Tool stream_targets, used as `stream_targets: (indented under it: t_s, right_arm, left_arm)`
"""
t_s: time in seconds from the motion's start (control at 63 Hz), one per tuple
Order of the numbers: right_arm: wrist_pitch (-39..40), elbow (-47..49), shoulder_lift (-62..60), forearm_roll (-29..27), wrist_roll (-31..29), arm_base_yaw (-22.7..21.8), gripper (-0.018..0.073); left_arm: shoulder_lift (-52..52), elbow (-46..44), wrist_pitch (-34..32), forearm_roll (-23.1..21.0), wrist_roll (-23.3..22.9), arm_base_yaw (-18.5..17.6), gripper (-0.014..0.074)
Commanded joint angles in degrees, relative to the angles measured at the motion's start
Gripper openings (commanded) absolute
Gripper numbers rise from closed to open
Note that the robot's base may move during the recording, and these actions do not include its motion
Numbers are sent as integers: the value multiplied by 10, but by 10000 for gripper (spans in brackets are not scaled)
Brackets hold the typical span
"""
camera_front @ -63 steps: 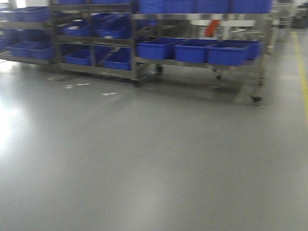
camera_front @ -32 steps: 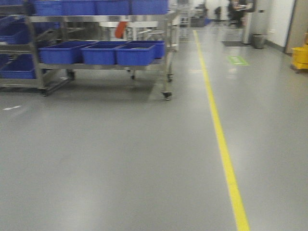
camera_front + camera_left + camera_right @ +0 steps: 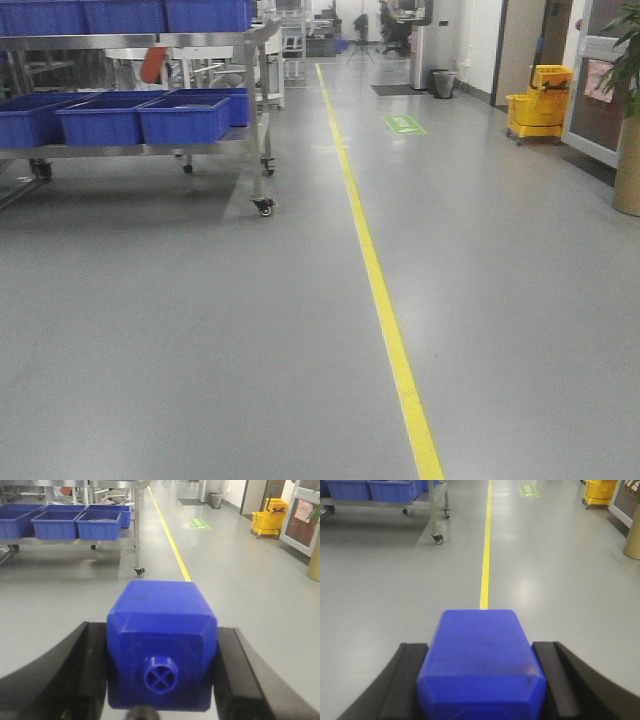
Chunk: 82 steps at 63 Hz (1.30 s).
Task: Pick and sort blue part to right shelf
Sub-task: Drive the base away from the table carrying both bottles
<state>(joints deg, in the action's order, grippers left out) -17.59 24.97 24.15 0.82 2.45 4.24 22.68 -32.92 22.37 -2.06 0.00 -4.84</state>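
Left gripper (image 3: 160, 667): closed on a squat blue block (image 3: 160, 615), fingers (image 3: 82, 675) pressed to both its sides, its small round knob facing my wrist view; I log this as one of the blue parts to sort. Right gripper (image 3: 481, 677): clamped on another blue part (image 3: 477, 640), black fingers tight against its left and right faces, sloped edges toward me; the cap is out of my view, so I take the identification as likely, not certain. Both loads ride above the floor (image 3: 200, 330), touching nothing but the fingers. Shelf (image 3: 150, 151): steel rack on casters (image 3: 264, 207), far left in the front view, carrying a row of blue bins (image 3: 185, 118) on its lower level and more on top; I judge it to be the destination, and it sits well apart from both arms, off to the left of where the base faces. Yellow line (image 3: 385, 310): runs from near to far just right of the rack. Far right: yellow mop bucket (image 3: 538, 100); green floor mark (image 3: 404, 124) beside the line, far. Status: pick done, as I read it, since both parts are in hand and lifted. Outstanding: bring the base round and up to the shelf, reach each arm over a bin, let the parts go inside. No bin is within reach from here, so I count the job as roughly half through, with the carry and the drop left.
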Motion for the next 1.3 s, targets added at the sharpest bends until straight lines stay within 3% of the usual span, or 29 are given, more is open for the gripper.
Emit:
stream_targets:
  t_s: [0.0, 1.285]
  right_arm:
    - [55, 17, 2, 5, -3, -4, 374]
    - [55, 17, 2, 5, -3, -4, 374]
  left_arm:
    - [3, -17, -52, -2, 0, 0, 312]
    - [3, -17, -51, -3, 0, 0, 312]
